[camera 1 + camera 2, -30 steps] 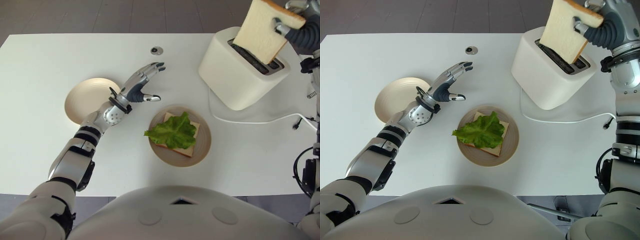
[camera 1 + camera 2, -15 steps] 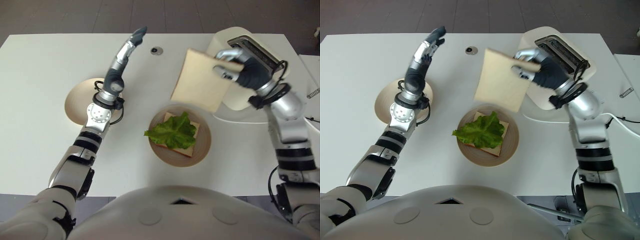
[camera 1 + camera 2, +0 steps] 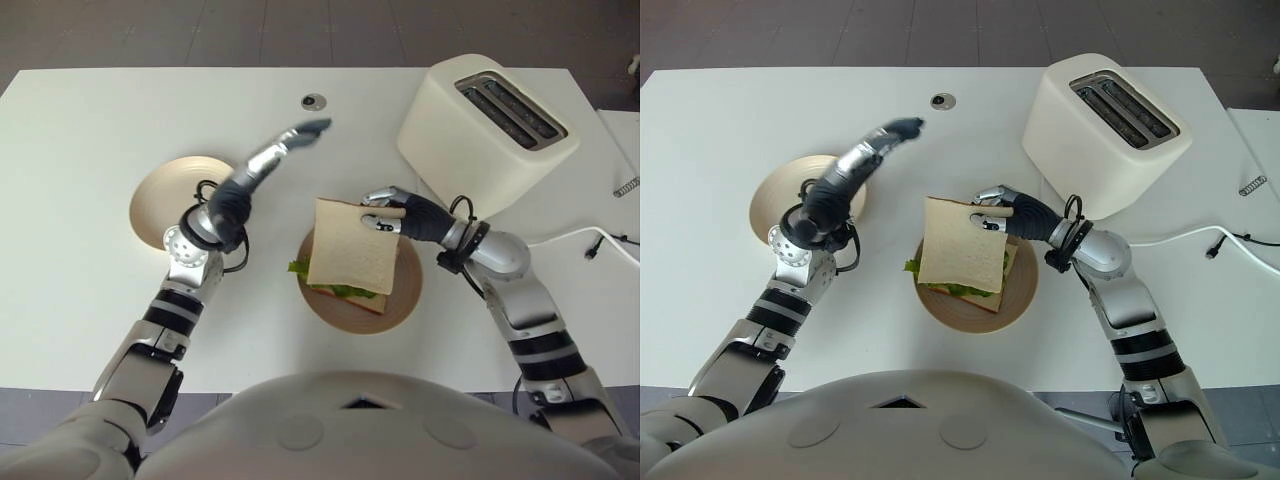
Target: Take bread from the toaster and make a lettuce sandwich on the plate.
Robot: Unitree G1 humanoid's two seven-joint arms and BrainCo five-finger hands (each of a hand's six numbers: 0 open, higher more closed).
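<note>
One pale, square bread slice (image 3: 350,245), pinched by right hand (image 3: 407,214), over lettuce (image 3: 350,291)

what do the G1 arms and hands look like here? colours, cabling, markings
Arms: glossy silver-white shells split by black bands at the joints. The left hand and right hand have dark grey palms and metallic silver finger segments. Thin black cables loop outside each wrist; the left wrist has a round silver joint cap with small holes. No markings legible.

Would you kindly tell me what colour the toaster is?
The toaster is cream-white; best in the right eye view.
</note>
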